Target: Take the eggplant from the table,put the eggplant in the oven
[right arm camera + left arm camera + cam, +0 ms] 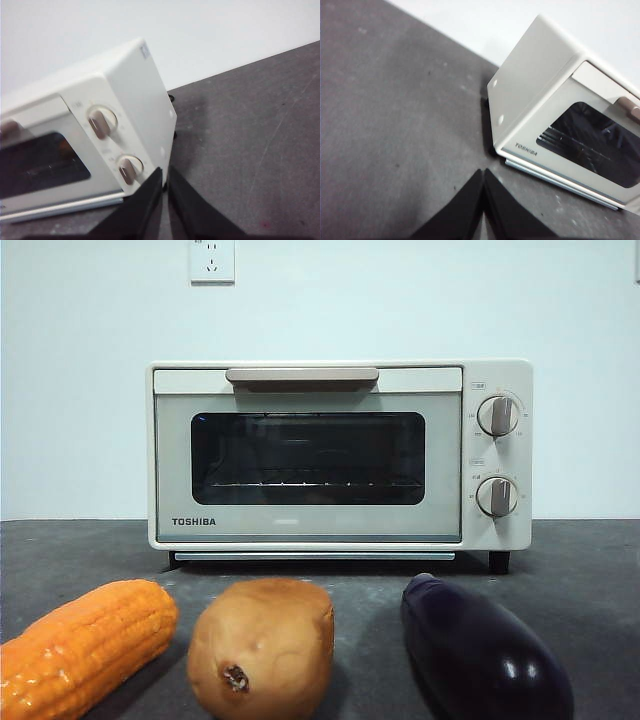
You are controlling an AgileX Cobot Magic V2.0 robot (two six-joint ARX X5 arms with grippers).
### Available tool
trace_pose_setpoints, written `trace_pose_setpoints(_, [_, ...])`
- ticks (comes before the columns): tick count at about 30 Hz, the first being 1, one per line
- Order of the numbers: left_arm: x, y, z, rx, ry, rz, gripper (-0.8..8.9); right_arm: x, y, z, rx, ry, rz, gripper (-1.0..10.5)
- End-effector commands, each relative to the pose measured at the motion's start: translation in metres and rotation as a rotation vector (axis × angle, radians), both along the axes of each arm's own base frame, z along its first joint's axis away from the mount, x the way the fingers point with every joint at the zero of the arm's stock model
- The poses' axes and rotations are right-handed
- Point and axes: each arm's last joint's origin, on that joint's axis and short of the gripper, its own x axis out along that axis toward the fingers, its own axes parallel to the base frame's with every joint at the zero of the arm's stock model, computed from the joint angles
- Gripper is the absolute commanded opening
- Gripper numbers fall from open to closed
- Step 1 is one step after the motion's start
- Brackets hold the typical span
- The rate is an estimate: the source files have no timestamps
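Closed cream oven set on grey bench, eggplant laid before its knob side, beside potato and corn, left pincer and right pincer each pressed together, held empty above bench beside oven.

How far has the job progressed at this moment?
Nothing is done yet. The eggplant lies on the table beside the potato, and the oven door is closed. Neither gripper holds anything. Opening the door, picking and placing remain.
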Motion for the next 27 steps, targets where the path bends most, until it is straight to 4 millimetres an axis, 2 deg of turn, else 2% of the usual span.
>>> trace_pose_setpoints(1, [-0.004,0.000,0.017,-0.005,0.016,-0.002,0.04,-0.007,0.000,0.024,0.017,0.008,-0.001,0.0])
trace_pose_setpoints(8, [0.001,-0.001,0.056,0.047,0.037,-0.036,0.04,-0.013,0.000,0.071,-0.004,0.141,0.002,0.0])
trace_pose_setpoints(12, [0.013,-0.003,0.075,0.077,0.074,-0.090,0.04,-0.010,0.001,0.093,-0.056,0.219,0.025,0.0])
trace_pose_setpoints(16, [0.027,-0.007,0.091,0.082,0.109,-0.177,0.04,-0.001,0.003,0.111,-0.098,0.329,0.123,0.0])
trace_pose_setpoints(23, [0.053,-0.014,0.115,0.059,0.157,-0.355,0.04,0.016,0.010,0.130,-0.060,0.474,0.384,0.1])
trace_pose_setpoints(25, [0.058,-0.016,0.120,0.062,0.158,-0.395,0.04,0.022,0.012,0.131,-0.032,0.499,0.455,0.6])
trace_pose_setpoints(27, [0.063,-0.018,0.125,0.061,0.159,-0.426,0.04,0.028,0.015,0.129,-0.003,0.528,0.520,1.7])
